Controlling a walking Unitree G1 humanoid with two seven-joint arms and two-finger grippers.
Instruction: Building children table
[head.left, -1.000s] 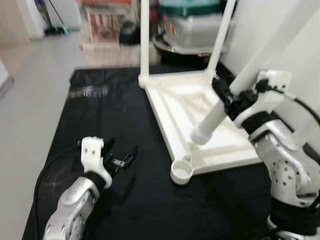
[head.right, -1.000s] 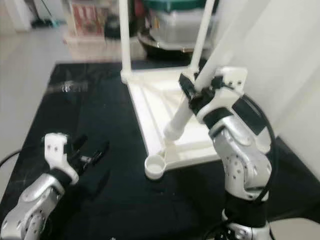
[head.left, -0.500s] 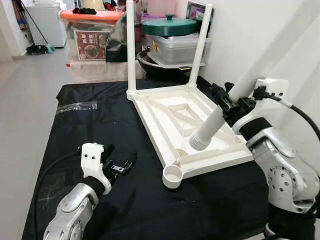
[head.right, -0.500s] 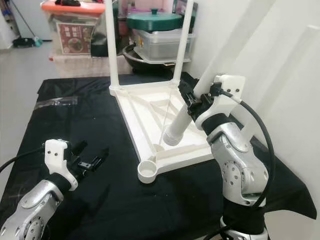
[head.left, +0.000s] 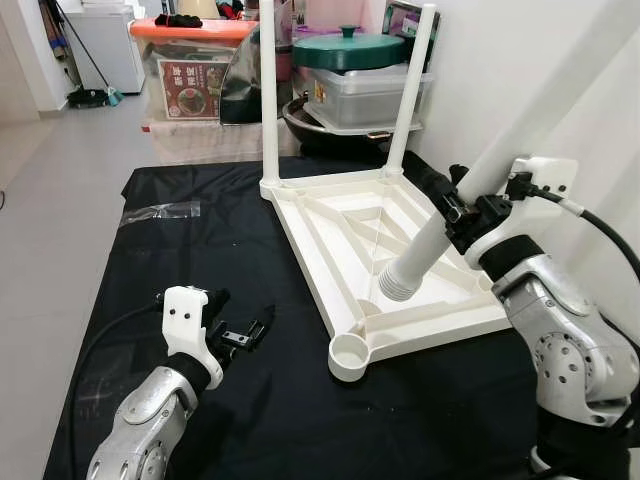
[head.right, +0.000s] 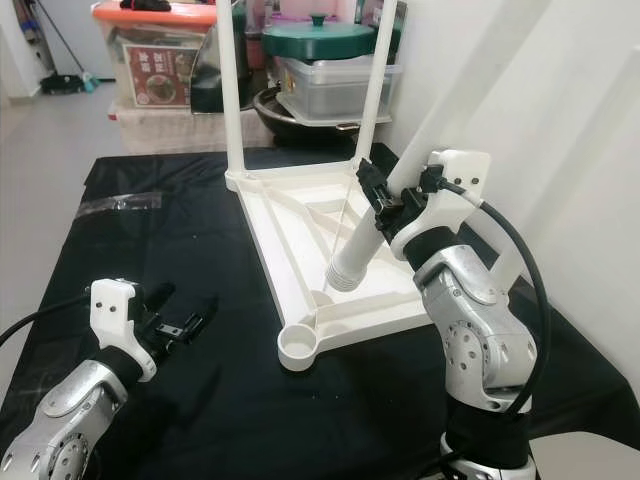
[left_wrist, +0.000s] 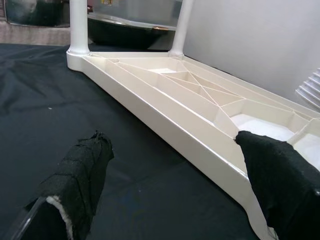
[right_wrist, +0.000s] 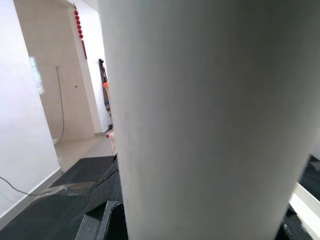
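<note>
A white plastic table top (head.left: 330, 215) lies upside down on the black cloth, with two white legs (head.left: 268, 95) standing upright in its far corners. My right gripper (head.left: 455, 212) is shut on a third white leg (head.left: 425, 245), held slanted with its threaded end (head.left: 392, 286) hovering above the underside near the front. An empty round socket (head.left: 350, 354) sits at the near corner. My left gripper (head.left: 240, 332) is open and holds nothing, low over the cloth to the left of that socket. The left wrist view shows its black fingers (left_wrist: 80, 175) facing the table top's edge (left_wrist: 190, 137).
The black cloth (head.left: 200, 260) covers the low work surface. A clear plastic wrapper (head.left: 160, 211) lies at its far left. Storage boxes (head.left: 190, 70), a green-lidded pot (head.left: 350, 50) and a white wall stand behind and to the right. Bare floor lies to the left.
The camera has shifted, so the whole scene sits differently. The slanted leg's threaded end stays over the table top's underside. My left gripper stays open in the same place.
</note>
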